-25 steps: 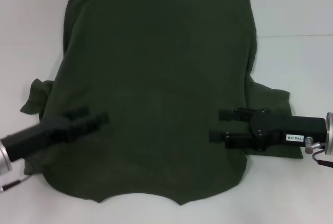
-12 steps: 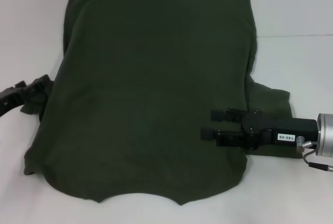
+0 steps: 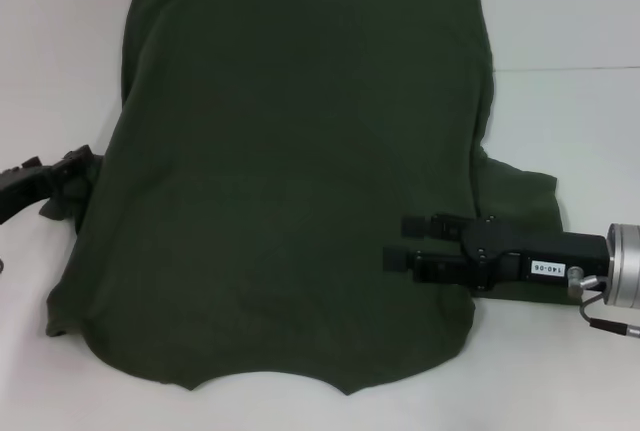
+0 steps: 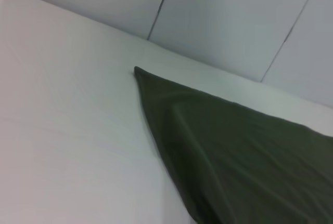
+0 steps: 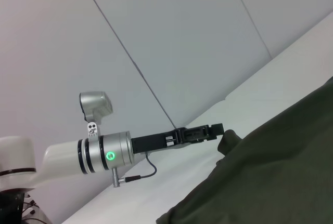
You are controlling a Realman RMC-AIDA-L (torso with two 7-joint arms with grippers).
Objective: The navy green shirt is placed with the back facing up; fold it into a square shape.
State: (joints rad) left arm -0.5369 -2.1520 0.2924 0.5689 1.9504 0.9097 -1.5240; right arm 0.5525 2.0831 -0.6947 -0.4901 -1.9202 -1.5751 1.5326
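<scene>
Shirt [image 3: 290,171] lies flat, plain side up, spread across the table [image 3: 560,11], collar edge toward me.

Change: a second ago my left gripper [image 3: 68,173] was over the cloth, well inside the left edge near the shoulder. Half a second ago it had pulled out to the side, and it sits there now, tips at the bunched left sleeve [image 3: 68,186] that pokes out from under the body. In the right wrist view the tips reach that bunch; whether they touch it or pinch it I cannot tell, nor whether the fingers are apart or together.

My right gripper [image 3: 400,239] has crept a little further inward over the cloth and slightly toward me. Fingers apart, level, nothing between them. The fabric under it looks undisturbed. The right sleeve [image 3: 525,196] lies behind it, half tucked under the arm.

Left wrist view: only table and a far corner of the shirt, falling away from the gripper.

Reading: no fold made yet. The left side looks like a repositioning from the body panel out to the sleeve, likely to pick the sleeve up and bring it inward. The right gripper is not yet on an edge it could lift; it would need to drop onto the cloth or back off to the sleeve.
</scene>
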